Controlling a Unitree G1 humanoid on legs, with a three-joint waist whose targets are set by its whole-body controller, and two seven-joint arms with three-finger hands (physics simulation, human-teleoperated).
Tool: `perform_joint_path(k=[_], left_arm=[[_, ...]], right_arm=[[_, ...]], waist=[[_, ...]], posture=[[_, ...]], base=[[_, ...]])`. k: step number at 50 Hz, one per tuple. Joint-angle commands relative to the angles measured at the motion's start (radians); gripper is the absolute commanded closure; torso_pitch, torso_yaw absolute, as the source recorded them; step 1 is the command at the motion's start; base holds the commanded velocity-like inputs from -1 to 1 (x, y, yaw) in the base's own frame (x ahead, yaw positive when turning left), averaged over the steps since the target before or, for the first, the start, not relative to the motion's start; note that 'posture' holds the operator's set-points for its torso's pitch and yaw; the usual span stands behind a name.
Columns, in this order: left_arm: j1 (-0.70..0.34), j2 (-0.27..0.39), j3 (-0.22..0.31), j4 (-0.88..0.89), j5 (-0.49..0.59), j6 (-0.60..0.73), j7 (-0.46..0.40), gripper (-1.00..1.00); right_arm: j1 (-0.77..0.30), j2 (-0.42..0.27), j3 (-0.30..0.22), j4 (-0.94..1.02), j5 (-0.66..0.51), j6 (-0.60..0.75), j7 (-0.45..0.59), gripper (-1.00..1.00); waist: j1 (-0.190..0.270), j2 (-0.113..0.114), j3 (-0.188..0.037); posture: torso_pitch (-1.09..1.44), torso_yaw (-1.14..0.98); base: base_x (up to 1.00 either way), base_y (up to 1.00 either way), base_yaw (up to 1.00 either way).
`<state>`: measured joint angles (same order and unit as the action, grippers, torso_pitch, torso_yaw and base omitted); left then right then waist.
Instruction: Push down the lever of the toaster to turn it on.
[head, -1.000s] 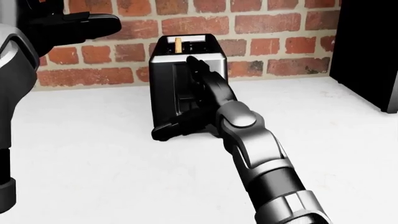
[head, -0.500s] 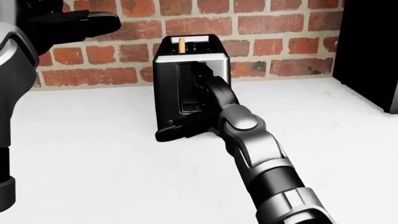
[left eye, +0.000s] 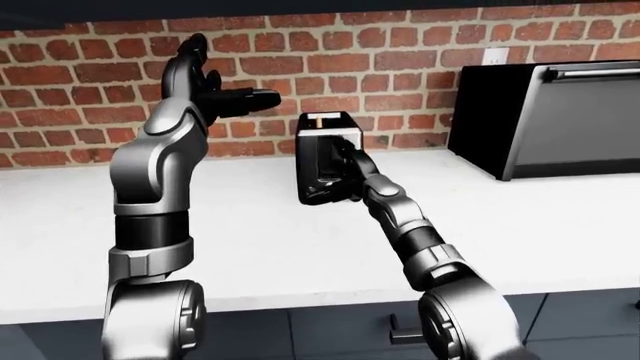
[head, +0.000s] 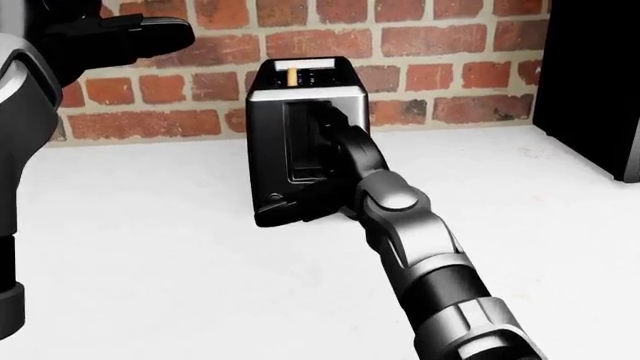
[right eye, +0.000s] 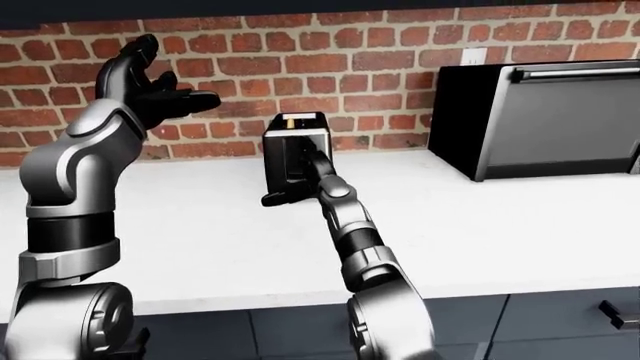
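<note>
Slightly lower now than a second ago, the right hand (head: 318, 161) presses against the toaster's (head: 308, 94) near face at centre frame, fingers spread along the lever slot rather than clenched, so that weight bears downward on the lever, which the hand hides. One finger trails at the toaster's base. Toast (head: 291, 75) shows in the top slot. The left hand (left eye: 215, 94), open and holding nothing, is raised at upper left against the wall (head: 430, 37), clear of the work. The toaster stands on the counter (head: 150, 247) by the bricks.
</note>
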<state>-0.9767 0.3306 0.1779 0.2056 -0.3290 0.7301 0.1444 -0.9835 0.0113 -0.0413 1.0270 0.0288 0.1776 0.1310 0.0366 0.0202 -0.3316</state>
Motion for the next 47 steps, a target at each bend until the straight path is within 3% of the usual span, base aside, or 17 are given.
perform_joint_path(k=[1, 47], left_arm=[[-0.038, 0.009, 0.005, -0.021, 0.001, -0.029, -0.001, -1.00], [-0.048, 0.006, 0.004, -0.030, -0.006, -0.019, 0.003, -1.00]], right_arm=[[-0.001, -0.008, -0.001, 0.041, -0.008, 0.051, -0.005, -1.00], [-0.041, -0.013, -0.015, 0.108, -0.003, 0.038, -0.006, -1.00]], waist=[[0.000, 0.005, 0.009], [-0.003, 0.003, 0.012]], posture=[[-0.50, 0.00], [-0.50, 0.00]], base=[[0.00, 0.00, 0.00], [0.00, 0.00, 0.00]])
